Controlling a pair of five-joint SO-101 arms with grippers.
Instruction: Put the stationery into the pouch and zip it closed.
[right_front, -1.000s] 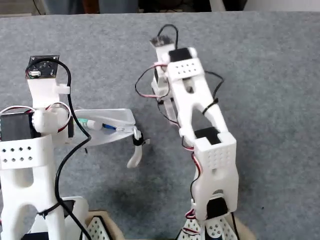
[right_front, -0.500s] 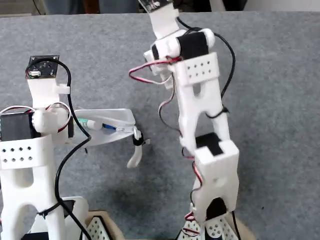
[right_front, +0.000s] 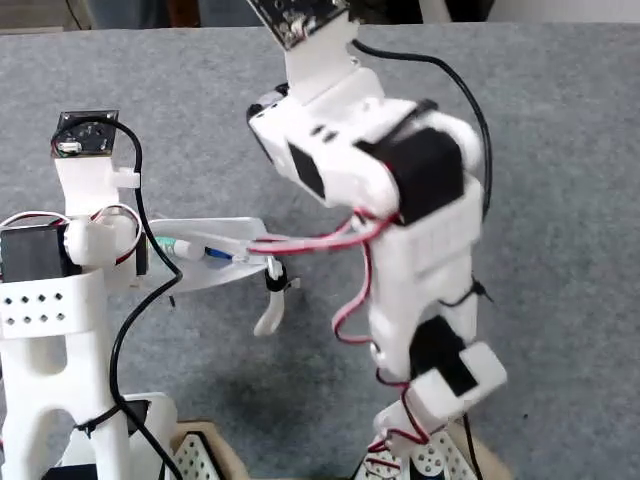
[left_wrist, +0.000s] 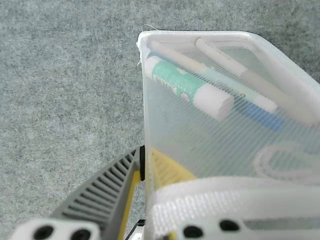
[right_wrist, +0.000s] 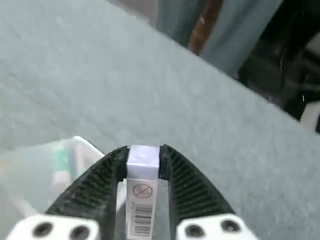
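The pouch (right_front: 228, 232), translucent white, lies on its side on the grey table (right_front: 560, 150), just in front of the left arm (right_front: 60, 330). The left gripper (left_wrist: 149, 169) is clamped on one end of it, with the pouch wall pinched between a dark ribbed finger (left_wrist: 102, 192) and the other one. Through the mesh wall a green-and-white tube (left_wrist: 187, 85) lies touching a white-and-blue pen (left_wrist: 252, 100), with a second white pen (left_wrist: 260, 75) beside them. At the pouch's far end a white pull loop (right_front: 268, 312) hangs onto the table. The right arm (right_front: 410, 210) stands high above the table, beside that end of the pouch. The right gripper (right_wrist: 143, 156) is closed on a small white block (right_wrist: 142, 202) with a barcode label, held upright between the two dark fingers and clear of the pouch.
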